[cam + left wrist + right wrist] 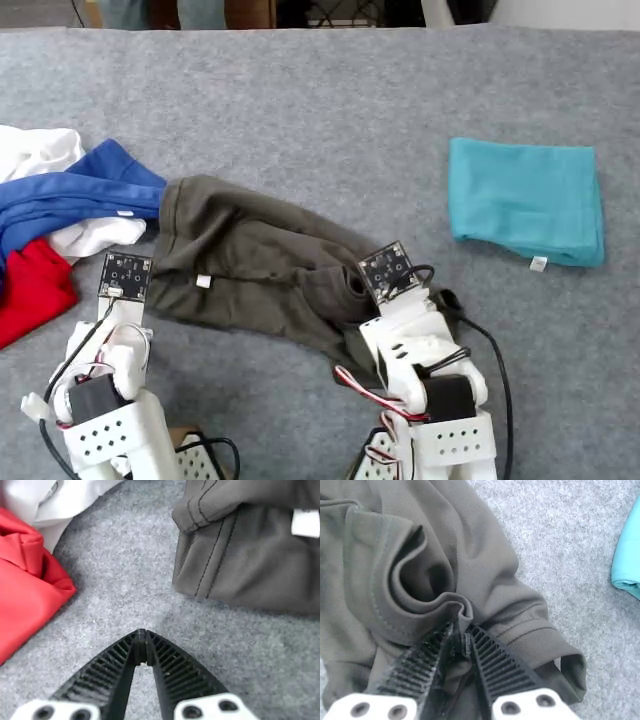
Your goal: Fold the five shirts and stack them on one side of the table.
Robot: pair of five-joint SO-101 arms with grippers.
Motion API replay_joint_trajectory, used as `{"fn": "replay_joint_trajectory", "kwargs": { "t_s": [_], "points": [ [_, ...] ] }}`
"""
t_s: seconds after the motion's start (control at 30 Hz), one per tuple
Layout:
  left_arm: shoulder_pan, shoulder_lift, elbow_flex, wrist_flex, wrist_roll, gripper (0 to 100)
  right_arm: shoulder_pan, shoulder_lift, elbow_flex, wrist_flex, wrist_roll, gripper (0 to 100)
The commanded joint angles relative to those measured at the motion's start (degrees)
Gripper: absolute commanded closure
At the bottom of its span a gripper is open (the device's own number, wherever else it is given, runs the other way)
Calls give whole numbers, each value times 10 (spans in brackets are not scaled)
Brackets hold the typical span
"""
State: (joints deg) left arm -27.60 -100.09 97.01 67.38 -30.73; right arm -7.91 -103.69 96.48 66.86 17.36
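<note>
A crumpled dark olive-grey shirt (260, 265) sprawls across the middle of the grey felt-covered table (330, 100), running from centre-left down towards the lower centre of the high view. It has a small white label (203, 282) near its left end. The right pincer (462, 637) is clamped on a raised fold of this shirt near a stitched hem. The cloth bunches up between the ribbed black fingers (497, 667). In the high view the right arm lies over the shirt's lower right part and covers it.

The left pincer (142, 650) has its fingers together with nothing between them. It is over bare table in the gap between the olive shirt's edge and a red shirt (30, 285).

The red shirt is part of an unfolded heap at the left edge of the high view. A blue shirt (70, 195) is draped across the heap, and a white shirt (35, 150) shows above and below the blue one.

A folded turquoise shirt (525, 200) lies flat on the right side of the table, well apart from the others.
</note>
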Motion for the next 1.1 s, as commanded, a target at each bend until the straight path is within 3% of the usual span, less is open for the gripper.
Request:
{"fn": "replay_joint_trajectory", "kwargs": {
  "t_s": [0.0,0.23,0.5,0.7,0.93,1.07],
  "points": [
    [-8,-4,4,-9,4,970,7,-47,0,3,-1,984],
    [-4,-4,-38,-12,8,967,7,-47,0,3,-1,984],
    [-4,2,-195,11,117,881,7,-47,0,3,-1,984],
    [-2,22,-279,33,151,870,7,-47,0,3,-1,984],
    [0,266,-461,53,198,870,7,-47,0,3,-1,984],
    [63,429,-593,125,210,872,7,-47,0,3,-1,984]
  ]
}}
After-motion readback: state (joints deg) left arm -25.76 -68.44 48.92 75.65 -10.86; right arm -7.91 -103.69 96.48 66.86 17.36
